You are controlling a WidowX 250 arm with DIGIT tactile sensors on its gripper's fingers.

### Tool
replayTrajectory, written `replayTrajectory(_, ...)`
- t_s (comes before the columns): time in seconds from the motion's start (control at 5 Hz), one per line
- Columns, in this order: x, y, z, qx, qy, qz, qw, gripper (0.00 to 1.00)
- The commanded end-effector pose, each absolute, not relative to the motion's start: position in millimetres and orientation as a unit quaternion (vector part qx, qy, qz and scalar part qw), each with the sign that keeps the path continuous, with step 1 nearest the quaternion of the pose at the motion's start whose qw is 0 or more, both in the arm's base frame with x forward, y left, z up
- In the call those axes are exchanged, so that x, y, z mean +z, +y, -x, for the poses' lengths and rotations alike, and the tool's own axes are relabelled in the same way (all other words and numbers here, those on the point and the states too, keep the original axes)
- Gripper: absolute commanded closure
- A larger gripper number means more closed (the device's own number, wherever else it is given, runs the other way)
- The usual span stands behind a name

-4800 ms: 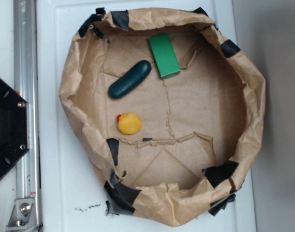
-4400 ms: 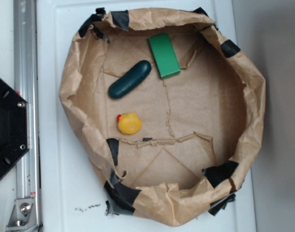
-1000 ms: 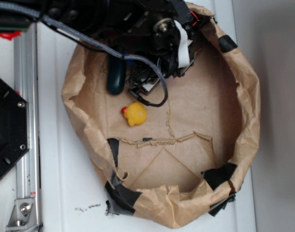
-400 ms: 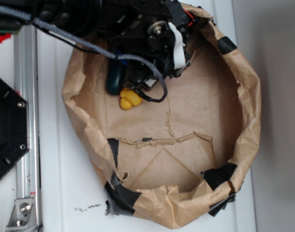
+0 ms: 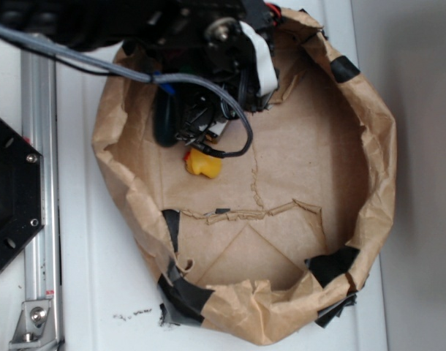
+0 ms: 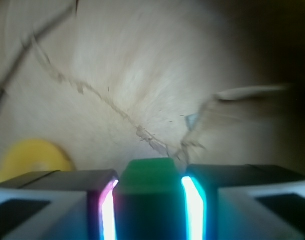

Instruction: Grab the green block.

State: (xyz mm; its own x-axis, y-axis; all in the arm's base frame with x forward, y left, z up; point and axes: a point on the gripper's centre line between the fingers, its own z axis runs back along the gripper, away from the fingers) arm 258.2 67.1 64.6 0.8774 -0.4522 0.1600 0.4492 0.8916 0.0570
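Note:
In the wrist view the green block (image 6: pixel 148 169) sits between my two fingers, its bright green end sticking out past the fingertips. My gripper (image 6: pixel 149 186) is shut on it, with the lit pads (image 6: pixel 108 210) against both sides. Brown paper lies beyond it. In the exterior view my arm (image 5: pixel 208 44) covers the back left of the paper bowl (image 5: pixel 369 146) and hides the block and the gripper.
A yellow duck (image 5: pixel 202 164) (image 6: pixel 32 157) lies just in front of the arm, to the gripper's left. The dark teal capsule (image 5: pixel 164 117) lies by the bowl's left wall, partly under cables. The crumpled, taped bowl walls stand all round. A metal rail (image 5: pixel 39 183) runs along the left.
The arm has come in over the back of the bowl where the block lay and has shifted a little left. The duck and the capsule have been nudged.

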Motion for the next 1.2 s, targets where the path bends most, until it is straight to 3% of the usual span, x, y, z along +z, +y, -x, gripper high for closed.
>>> replayTrajectory(0.0,163.7,6.8,-272.4,-0.002,-0.037,-0.066,0.997,1.0)
replayTrajectory(0.2,167.1,-1.1,-284.4,0.094,-0.002,-0.039,0.995,1.0)
replayTrajectory(0.4,163.5,2.7,-286.9,0.085,-0.009,-0.027,0.996,1.0)
replayTrajectory(0.6,164.2,6.8,-285.9,0.072,-0.031,0.014,0.997,1.0)
replayTrajectory(1.0,167.4,-2.9,-282.0,0.068,-0.048,0.01,0.996,1.0)
